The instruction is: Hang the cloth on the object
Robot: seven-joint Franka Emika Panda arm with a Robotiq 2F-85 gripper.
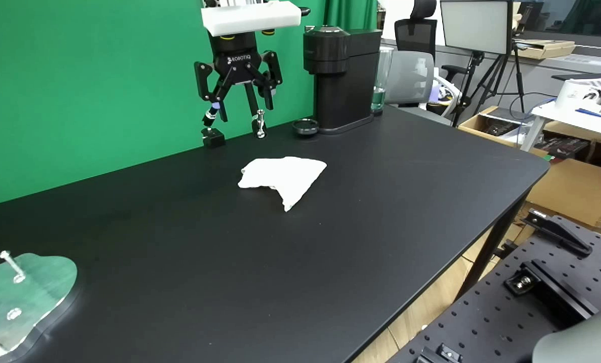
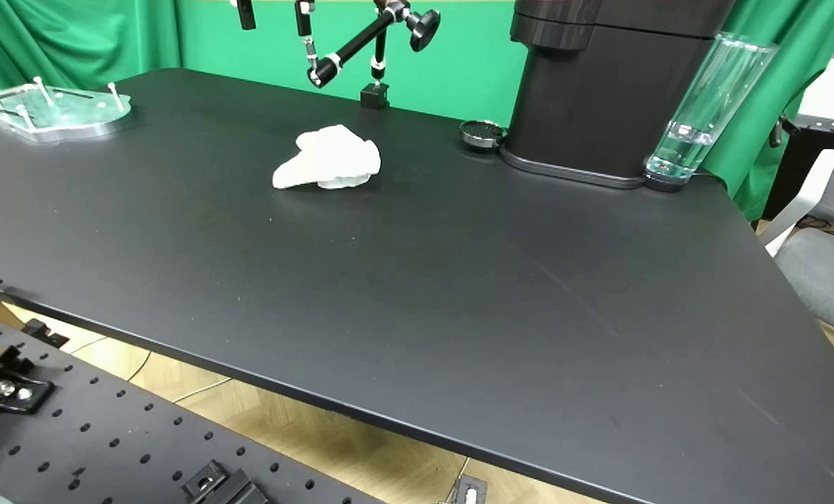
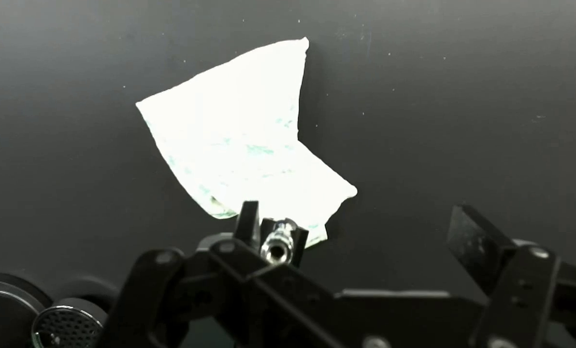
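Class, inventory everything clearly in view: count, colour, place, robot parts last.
table: one, black, in all views
cloth: one, white, on table
coffee machine: one, black, on table
container: one, clear, beside coffee machine
round tray: one, dark, near coffee machine
pegged stand: one, greenish, on table
backdrop: one, green, behind table
jointed stand: one, black, before backdrop
chairs: at least two, grey and black, past table's end
screen: one, pale, past table's end
cardboard: count unclear, brown, past table's end
gripper: one, black, open above table
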